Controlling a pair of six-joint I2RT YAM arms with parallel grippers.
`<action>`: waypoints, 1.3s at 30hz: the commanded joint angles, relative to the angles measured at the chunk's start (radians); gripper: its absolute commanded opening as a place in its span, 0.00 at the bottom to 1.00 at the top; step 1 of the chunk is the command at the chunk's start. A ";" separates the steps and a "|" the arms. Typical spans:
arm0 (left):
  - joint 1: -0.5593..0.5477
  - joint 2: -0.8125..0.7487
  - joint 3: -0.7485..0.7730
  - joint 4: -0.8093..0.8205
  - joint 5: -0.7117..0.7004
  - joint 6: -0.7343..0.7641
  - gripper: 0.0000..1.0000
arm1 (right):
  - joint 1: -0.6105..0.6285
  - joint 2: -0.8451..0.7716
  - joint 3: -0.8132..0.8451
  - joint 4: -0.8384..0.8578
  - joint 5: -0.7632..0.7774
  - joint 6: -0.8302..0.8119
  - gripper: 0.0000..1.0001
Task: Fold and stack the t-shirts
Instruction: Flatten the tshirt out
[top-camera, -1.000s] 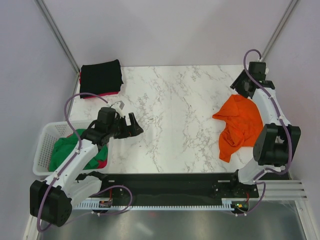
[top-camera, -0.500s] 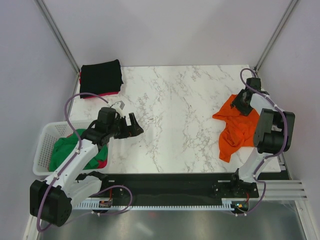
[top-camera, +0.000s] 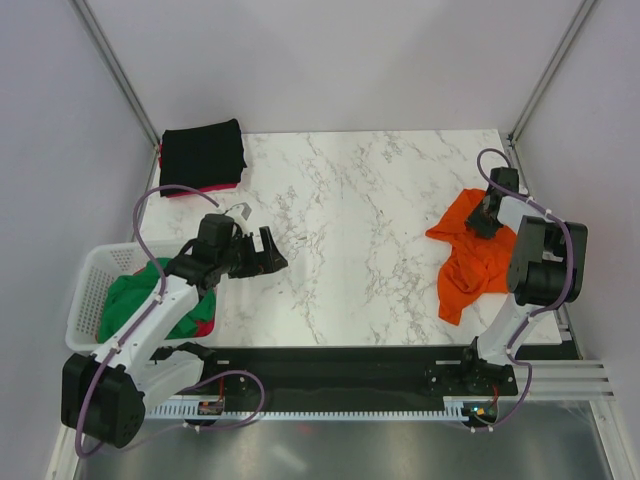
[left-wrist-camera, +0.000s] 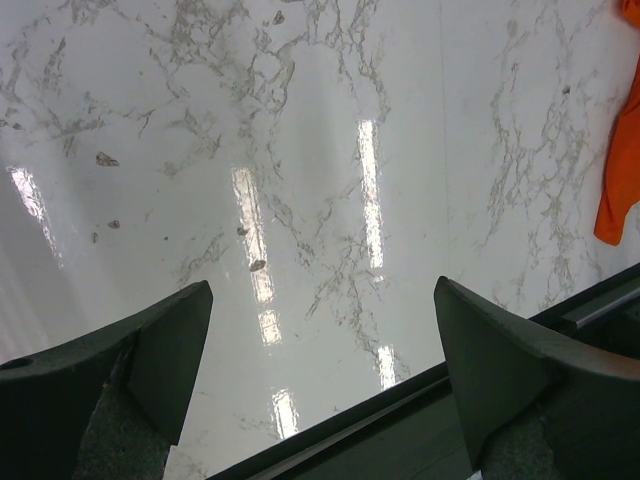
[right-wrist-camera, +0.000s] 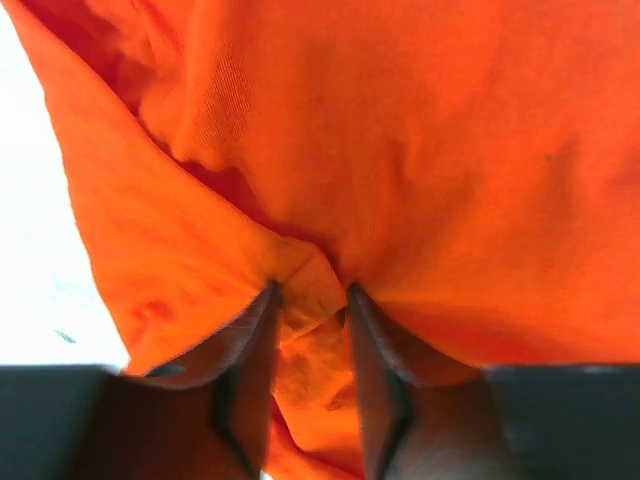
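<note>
A crumpled orange t-shirt (top-camera: 480, 255) lies at the table's right side. My right gripper (top-camera: 485, 215) is pressed down on its far edge. In the right wrist view the gripper (right-wrist-camera: 310, 290) is closing on a raised fold of the orange t-shirt (right-wrist-camera: 400, 150), and cloth fills the gap between its fingers. A folded black t-shirt (top-camera: 203, 155) sits at the back left on a pink-red one (top-camera: 185, 190). A green t-shirt (top-camera: 135, 300) lies in the basket. My left gripper (top-camera: 272, 252) hovers open over bare marble, shown empty in its wrist view (left-wrist-camera: 322, 285).
The white lattice basket (top-camera: 85, 290) stands at the left edge beside my left arm. The table's black front rail (left-wrist-camera: 400, 420) runs across the lower right of the left wrist view. An edge of the orange t-shirt (left-wrist-camera: 620, 180) shows at the right of the left wrist view.
My right gripper has dropped from the back right corner onto the orange t-shirt's far edge and narrowed its jaws on a fold. The left arm has stayed in place.
</note>
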 joint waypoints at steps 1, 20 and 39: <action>-0.005 0.003 0.025 0.007 0.015 0.051 1.00 | -0.004 0.020 -0.024 0.066 -0.034 0.019 0.38; -0.005 0.012 0.028 0.006 0.018 0.050 1.00 | -0.004 -0.053 0.051 -0.011 0.053 -0.009 0.40; -0.005 0.017 0.025 0.006 0.019 0.051 1.00 | -0.002 -0.007 0.083 -0.016 0.036 -0.015 0.07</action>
